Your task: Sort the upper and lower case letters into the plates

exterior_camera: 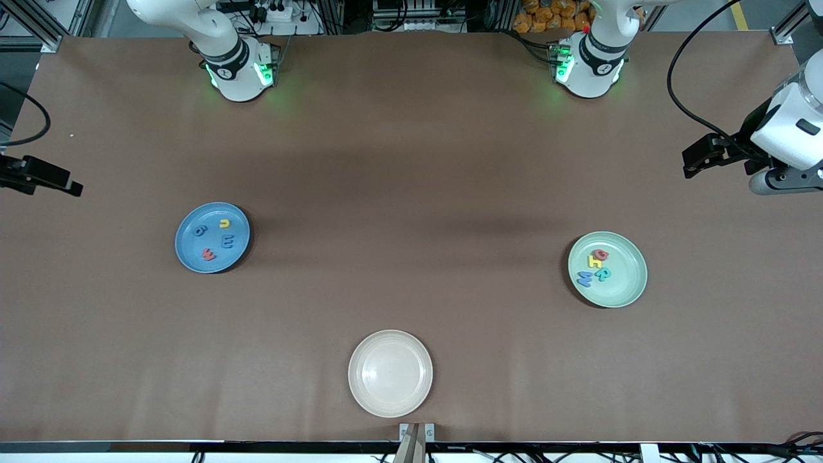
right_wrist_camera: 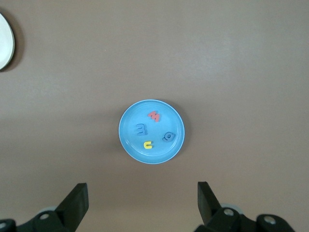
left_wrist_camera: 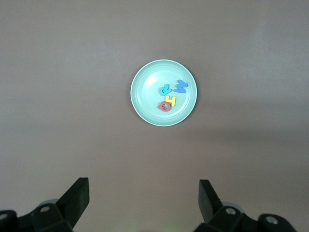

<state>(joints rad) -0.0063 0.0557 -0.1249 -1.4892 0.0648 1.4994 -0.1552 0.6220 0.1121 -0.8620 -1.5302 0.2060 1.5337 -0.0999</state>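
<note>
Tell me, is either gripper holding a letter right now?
No. The left gripper and right gripper are both open and empty, high above the table; the letters lie in the green plate and blue plate.

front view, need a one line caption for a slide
Eight toy letters sorted four each onto the blue plate and pale green plate, the cream-white plate bare, both arms drawn back.

I see a cream-white plate (exterior_camera: 390,373) sitting empty on the brown table (exterior_camera: 411,161), close to the table edge nearest the front camera and about midway along it. A slice of its rim (right_wrist_camera: 6,41) shows at the edge of my right wrist view. A small metal bracket (exterior_camera: 416,432) is fixed at that same table edge, just beside the plate.
</note>
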